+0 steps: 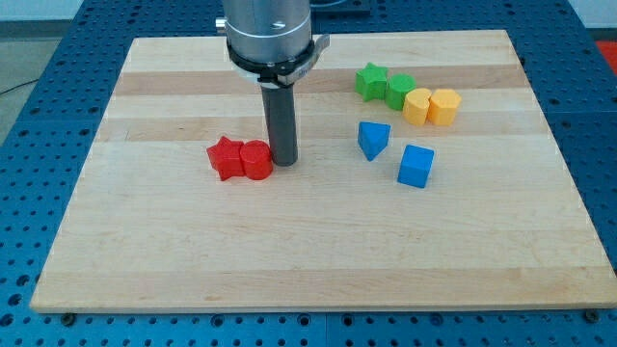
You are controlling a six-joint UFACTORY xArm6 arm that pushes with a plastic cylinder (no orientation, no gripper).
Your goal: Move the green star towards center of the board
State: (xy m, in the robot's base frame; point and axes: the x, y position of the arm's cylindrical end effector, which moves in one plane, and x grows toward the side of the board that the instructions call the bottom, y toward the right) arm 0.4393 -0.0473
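Observation:
The green star [369,81] lies on the wooden board [318,251] at the view's upper right, touching a green block [399,90] on its right. My tip [283,159] stands near the board's middle, right beside the red round block [256,160], well to the left of and below the green star. A red star [226,157] touches the red round block on its left.
Two yellow blocks [417,105] [444,106] sit in a row right of the green block. A blue triangular block [373,139] and a blue cube [415,165] lie below the green pair. The arm's grey body [268,34] hangs over the board's top.

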